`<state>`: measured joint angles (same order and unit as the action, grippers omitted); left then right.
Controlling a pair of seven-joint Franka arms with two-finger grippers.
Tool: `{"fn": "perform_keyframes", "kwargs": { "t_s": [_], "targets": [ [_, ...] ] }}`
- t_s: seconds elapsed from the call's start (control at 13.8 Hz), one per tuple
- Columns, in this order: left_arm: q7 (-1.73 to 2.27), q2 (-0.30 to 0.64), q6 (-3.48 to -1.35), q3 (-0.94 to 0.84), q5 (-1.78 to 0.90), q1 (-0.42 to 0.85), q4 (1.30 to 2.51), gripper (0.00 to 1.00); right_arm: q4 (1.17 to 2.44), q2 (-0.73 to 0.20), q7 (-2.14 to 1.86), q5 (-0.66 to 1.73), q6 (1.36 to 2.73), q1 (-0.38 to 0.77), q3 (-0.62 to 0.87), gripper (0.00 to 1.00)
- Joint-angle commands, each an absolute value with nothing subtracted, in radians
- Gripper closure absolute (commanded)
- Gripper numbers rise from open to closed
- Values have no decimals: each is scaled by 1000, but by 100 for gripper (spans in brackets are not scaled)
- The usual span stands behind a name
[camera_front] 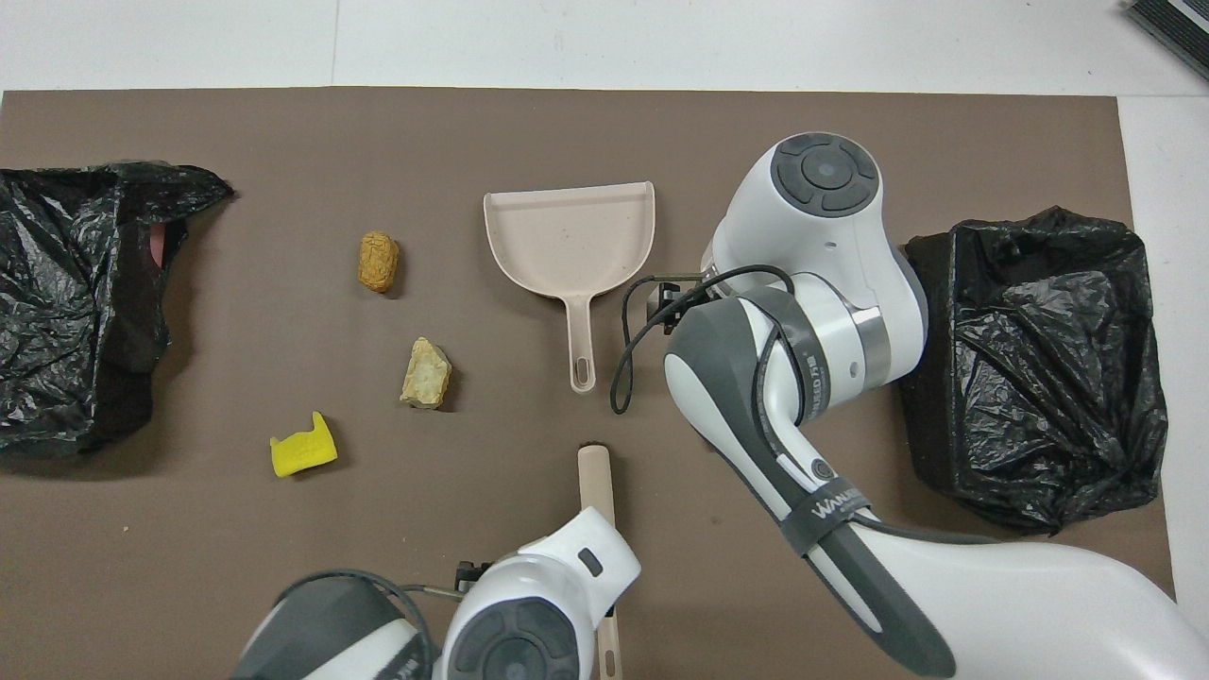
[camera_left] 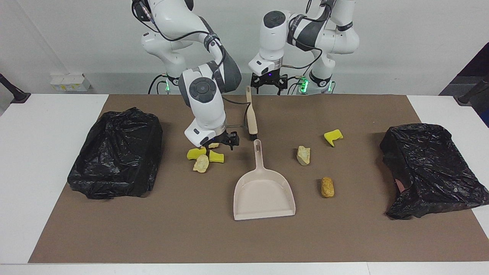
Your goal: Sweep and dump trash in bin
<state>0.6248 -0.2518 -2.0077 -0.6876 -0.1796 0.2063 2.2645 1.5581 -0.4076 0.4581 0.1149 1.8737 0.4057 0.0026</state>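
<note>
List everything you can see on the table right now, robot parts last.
Yellow sponge pieces: three, yellow; one alone toward the left arm's end, two in the cluster.
Rocky lumps: three, pale beige; one near the dustpan, two in the cluster.
Oblong lump: one, orange-brown, beside the dustpan.
Dustpan: one, beige, mid-table.
Brush: one, beige, black bristles, nearer the robots.
Bin bags: two, black, one at each end.
Mat: one, brown.
Right gripper: open, over the cluster.
Left gripper: open, over the brush handle.

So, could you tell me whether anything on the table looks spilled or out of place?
Only the trash: loose chunks lie scattered on the brown mat either side of the dustpan. Nothing looks damaged.
</note>
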Motion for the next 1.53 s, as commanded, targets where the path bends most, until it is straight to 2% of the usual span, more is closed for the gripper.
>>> {"fn": "perform_keyframes", "kwargs": {
  "t_s": [0.0, 0.15, 0.29, 0.44, 0.73, 1.09, 1.16, 1.24, 1.31, 1.38, 1.45],
  "targets": [
    [676, -218, -2084, -730, -192, 212, 2301, 0, 1477, -481, 551, 146, 1893, 445, 9, 0],
    [737, -140, -2152, -770, -192, 213, 2304, 0, 1422, -534, 560, 147, 1907, 446, 29, 0],
    [756, -100, -2195, -782, -190, 216, 2310, 0, 1381, -583, 594, 143, 1920, 454, 60, 0],
    [755, -71, -2229, -787, -192, 225, 2331, 8, 1388, -592, 592, 144, 1951, 465, 60, 0],
    [765, -8, -2256, -799, -190, 261, 2346, 10, 1382, -630, 592, 132, 2009, 506, 66, 0],
    [758, -8, -2243, -796, -190, 252, 2339, 33, 1379, -630, 569, 112, 1993, 505, 66, 0],
    [753, -12, -2241, -795, -190, 250, 2338, 51, 1379, -629, 562, 106, 1993, 505, 66, 0],
    [752, -15, -2240, -793, -190, 242, 2338, 64, 1379, -629, 527, 101, 1993, 505, 66, 15],
    [744, -20, -2238, -793, -189, 232, 2338, 81, 1379, -629, 505, 103, 1990, 505, 66, 43],
    [717, -21, -2221, -792, -189, 223, 2332, 93, 1379, -626, 496, 103, 1987, 503, 66, 74],
    [675, -26, -2179, -788, -189, 212, 2321, 100, 1378, -623, 494, 103, 1979, 503, 66, 100]
  ]
}}
